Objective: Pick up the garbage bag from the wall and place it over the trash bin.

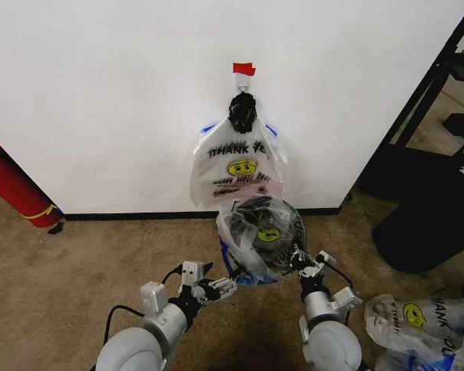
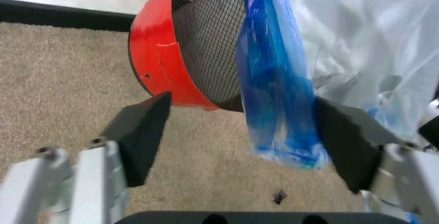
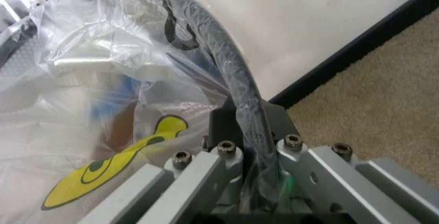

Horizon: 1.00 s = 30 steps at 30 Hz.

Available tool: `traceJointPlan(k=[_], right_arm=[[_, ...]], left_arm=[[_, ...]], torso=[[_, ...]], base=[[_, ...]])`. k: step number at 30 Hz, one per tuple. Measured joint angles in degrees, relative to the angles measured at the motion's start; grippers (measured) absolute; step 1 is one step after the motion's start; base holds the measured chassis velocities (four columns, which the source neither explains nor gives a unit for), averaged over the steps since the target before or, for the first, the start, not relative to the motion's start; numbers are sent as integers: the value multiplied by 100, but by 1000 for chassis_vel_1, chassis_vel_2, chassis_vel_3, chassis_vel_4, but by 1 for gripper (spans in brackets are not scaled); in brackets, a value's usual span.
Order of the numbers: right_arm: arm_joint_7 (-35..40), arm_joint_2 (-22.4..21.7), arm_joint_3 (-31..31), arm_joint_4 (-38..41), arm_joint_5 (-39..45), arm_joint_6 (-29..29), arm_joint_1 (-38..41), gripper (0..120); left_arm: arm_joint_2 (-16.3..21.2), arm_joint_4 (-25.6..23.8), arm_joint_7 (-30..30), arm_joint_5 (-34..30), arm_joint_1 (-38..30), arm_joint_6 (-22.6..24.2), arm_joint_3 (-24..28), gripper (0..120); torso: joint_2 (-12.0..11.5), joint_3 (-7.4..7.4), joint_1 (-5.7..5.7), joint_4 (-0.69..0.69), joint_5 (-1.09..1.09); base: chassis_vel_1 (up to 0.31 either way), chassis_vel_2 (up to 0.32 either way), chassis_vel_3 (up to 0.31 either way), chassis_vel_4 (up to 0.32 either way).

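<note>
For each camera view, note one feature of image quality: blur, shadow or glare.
Head view: dark shadow on the carpet beneath the round black wire-mesh trash bin. Left wrist view: the near left tool looks soft. Right wrist view: pale sheen on the thin translucent white garbage bag; right tool sharp.

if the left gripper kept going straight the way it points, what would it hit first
Most likely the blue handle strip of the garbage bag, which hangs between the open fingers of the left gripper. Just behind it is the mesh side of the trash bin, though depth is hard to judge.

Bare carpet (image 1: 100, 255) left of trash bin (image 1: 274, 224), wall (image 1: 100, 93) close behind, spare bags (image 1: 417, 321) right.
</note>
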Motion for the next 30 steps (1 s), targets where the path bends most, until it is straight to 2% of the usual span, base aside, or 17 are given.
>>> traceJointPlan(k=[4, 5, 10, 12, 16, 17, 20, 24, 30], right_arm=[[-8, 25, -16, 5, -41, -16, 7, 0], [-8, 25, -16, 5, -41, -16, 7, 0], [-15, 72, -20, 8, -86, -21, 7, 0], [-14, 80, -21, 19, -86, -23, 8, 0], [-4, 117, -12, 108, -62, -34, 6, 0], [-4, 117, -12, 108, -62, -34, 6, 0], [42, 153, 2, 250, 67, -92, -12, 0], [117, 136, -10, 497, 351, -299, -121, 0], [208, 65, -42, 721, 526, -497, -250, 0]], left_arm=[[23, 81, 16, 49, -50, -42, -5, 54], [23, 81, 16, 49, -50, -42, -5, 54], [71, 160, 54, 94, -108, -106, -3, 32], [76, 190, 49, 117, -127, -111, 2, 28], [75, 402, -32, 279, -182, -130, 54, 11], [75, 402, -32, 279, -182, -130, 54, 11], [50, 741, -97, 628, -236, -211, 139, 0], [-21, 1206, -179, 981, -382, -360, 200, 0], [-92, 1590, -292, 1288, -569, -508, 213, 0]], torso=[[0, 0, 0, 0, 0], [0, 0, 0, 0, 0], [0, 0, 0, -1, 0], [0, 0, 0, -1, 0], [0, 0, 0, 0, 0], [0, 0, 0, 0, 0], [0, 0, 0, 0, 0], [0, 0, 0, 0, -1], [0, 0, 0, -1, -1]], base=[[0, 0, 0, 0], [0, 0, 0, 0], [0, 0, 0, 0], [0, 0, 0, 0], [0, 0, 0, 0], [0, 0, 0, 0], [0, 0, 0, 0], [0, 0, 0, 0], [0, 0, 0, 0]])
